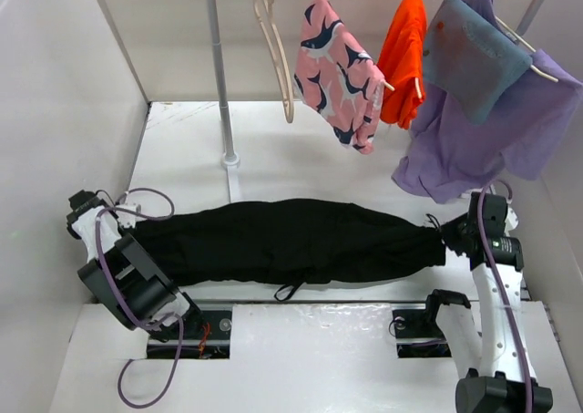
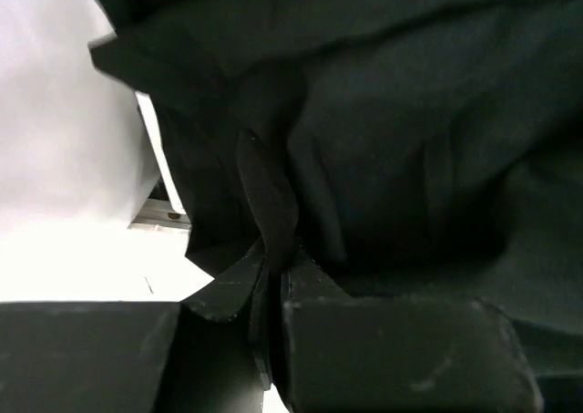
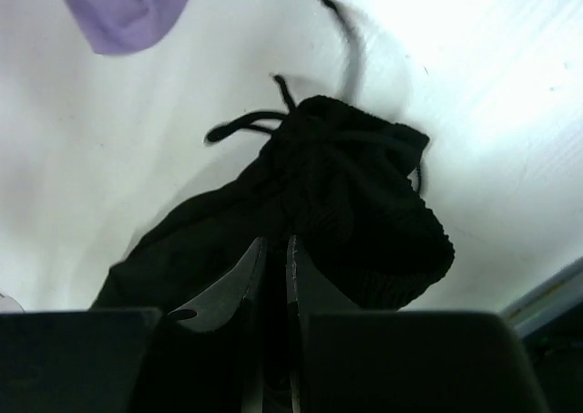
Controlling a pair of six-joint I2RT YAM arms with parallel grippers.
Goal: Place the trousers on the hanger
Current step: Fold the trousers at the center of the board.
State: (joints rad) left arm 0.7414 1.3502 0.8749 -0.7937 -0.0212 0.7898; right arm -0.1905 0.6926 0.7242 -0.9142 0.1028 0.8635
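The black trousers (image 1: 291, 240) are stretched left to right between my two grippers, low over the white table, with a drawstring loop (image 1: 288, 292) hanging at the front. My left gripper (image 1: 137, 240) is shut on the left end; in the left wrist view (image 2: 273, 253) a fold of black cloth (image 2: 269, 194) sits pinched between the jaws. My right gripper (image 1: 453, 237) is shut on the bunched ribbed end; it also shows in the right wrist view (image 3: 275, 244) with the trousers (image 3: 355, 194) gathered in front. The bare pale wooden hanger (image 1: 273, 53) hangs on the rail at the back, far from both grippers.
On the rail hang a pink patterned garment (image 1: 337, 71), an orange garment (image 1: 405, 57), a blue-grey cloth (image 1: 474, 57) and a purple garment (image 1: 474, 139). The rack's pole (image 1: 221, 85) stands behind the trousers. White walls (image 1: 64, 139) close in left and right.
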